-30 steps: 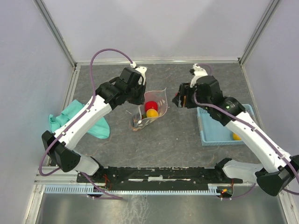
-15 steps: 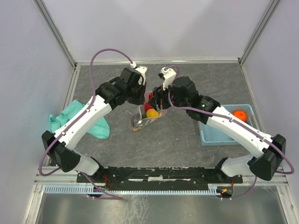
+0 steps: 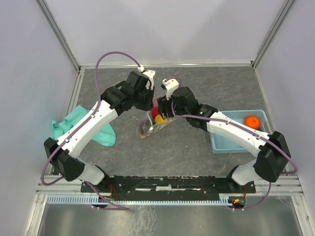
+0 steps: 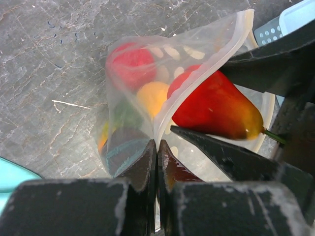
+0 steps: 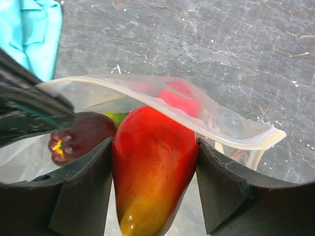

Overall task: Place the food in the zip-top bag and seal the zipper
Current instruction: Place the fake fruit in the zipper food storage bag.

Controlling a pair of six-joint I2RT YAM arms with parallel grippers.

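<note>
The clear dotted zip-top bag (image 3: 150, 125) stands open in the middle of the table. My left gripper (image 4: 157, 152) is shut on its whitish zipper rim (image 4: 197, 73) and holds the mouth up. My right gripper (image 5: 153, 162) is shut on a red-and-yellow pear-shaped toy fruit (image 5: 150, 167), with the fruit's front end inside the bag's mouth (image 4: 211, 105). Inside the bag lie a red fruit (image 4: 130, 64), a yellow one (image 4: 152, 96), a green one and a dark purple one (image 5: 81, 135). In the top view both grippers meet over the bag (image 3: 158, 112).
A blue plastic basket (image 3: 231, 140) at the right holds an orange toy fruit (image 3: 252, 121). A teal cloth (image 3: 74, 125) lies at the left beside my left arm. Metal frame walls bound the grey table on the back and sides.
My right gripper has swung left from near the basket to the bag, carrying the pear-shaped fruit into its mouth. My left gripper has kept holding the bag's rim.
</note>
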